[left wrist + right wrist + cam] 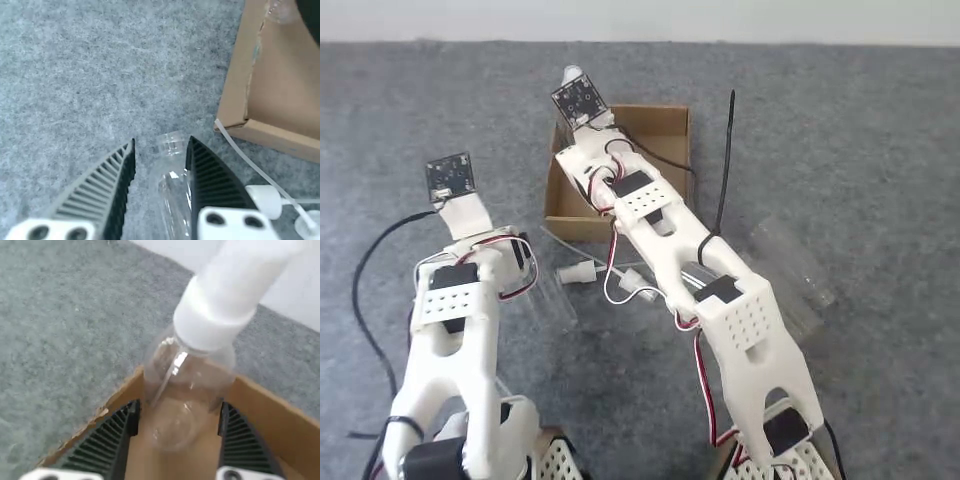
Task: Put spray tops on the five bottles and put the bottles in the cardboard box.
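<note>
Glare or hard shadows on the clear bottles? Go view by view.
Right wrist view: bright streaks of glare on the held bottle; its white spray top nearly blends into the pale wall. Left wrist view: one small glint on the lying bottle, even light, soft shadows. High view: the spare bottles show faint reflections and barely stand out from the grey carpet.

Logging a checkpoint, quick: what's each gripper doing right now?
Left gripper: open, straddling an uncapped bottle.
Right gripper: shut on a capped bottle over the cardboard box.

Spray-topped bottle between right hand fingers (over cardboard box)
</note>
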You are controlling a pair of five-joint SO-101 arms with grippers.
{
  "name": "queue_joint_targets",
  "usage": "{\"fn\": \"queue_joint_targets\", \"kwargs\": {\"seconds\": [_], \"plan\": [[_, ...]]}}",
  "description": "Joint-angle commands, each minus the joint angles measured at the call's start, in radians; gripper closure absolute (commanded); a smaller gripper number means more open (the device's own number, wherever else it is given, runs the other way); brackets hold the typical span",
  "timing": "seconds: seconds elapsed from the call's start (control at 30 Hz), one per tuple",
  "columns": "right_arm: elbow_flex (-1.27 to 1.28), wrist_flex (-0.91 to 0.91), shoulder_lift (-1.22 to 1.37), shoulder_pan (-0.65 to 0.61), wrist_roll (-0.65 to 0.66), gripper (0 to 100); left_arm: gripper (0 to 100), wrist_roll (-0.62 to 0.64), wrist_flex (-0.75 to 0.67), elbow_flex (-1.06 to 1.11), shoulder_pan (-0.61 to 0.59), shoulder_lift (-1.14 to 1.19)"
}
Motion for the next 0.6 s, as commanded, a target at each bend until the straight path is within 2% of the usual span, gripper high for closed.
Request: {"fn": "queue_joint_targets", "kwargs": {"seconds": [0.0,0.17,0.57], "plan": [[-0.048,0.093,-0.168,-0.015,-0.006,78.9,84,0.006,-0.031,-0.015,-0.006,-0.049],[-0.046,0.266,-0.255,0.002,-0.006,78.9,84,0.006,-0.046,-0.018,-0.051,-0.049],[-0.046,0.657,-0.483,0.010,-0.006,79.0,84,0.008,-0.074,-0.012,-0.052,-0.049]]}}
